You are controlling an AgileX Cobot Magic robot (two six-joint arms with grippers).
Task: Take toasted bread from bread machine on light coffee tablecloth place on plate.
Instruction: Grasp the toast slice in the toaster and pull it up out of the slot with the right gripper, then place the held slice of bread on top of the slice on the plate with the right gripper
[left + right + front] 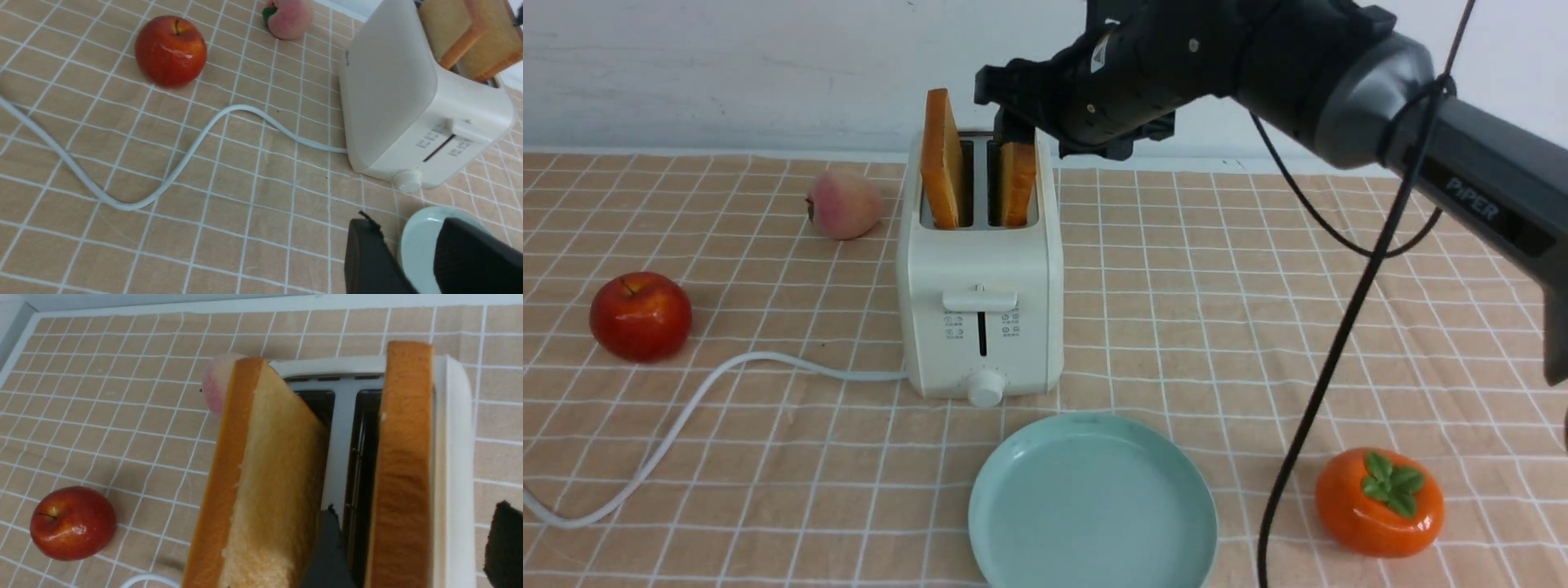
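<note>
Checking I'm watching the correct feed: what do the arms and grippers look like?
The right arm is black with a rounded dark-grey joint, grey "PiPER" lettering and a black cable looped round it. The right gripper carries a white triangle sticker. The left gripper shows two black fingers.

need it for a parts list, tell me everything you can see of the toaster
The toaster is a cream-white, plastic-looking box with rounded corners, upright on the checked tablecloth. Its front has a lever set high, small printed icons and a round knob at the bottom. Two slices stand in its top, the left slice reaching higher than the right slice. A white cord leaves its left side. The open right hand straddles the right slice.
</note>
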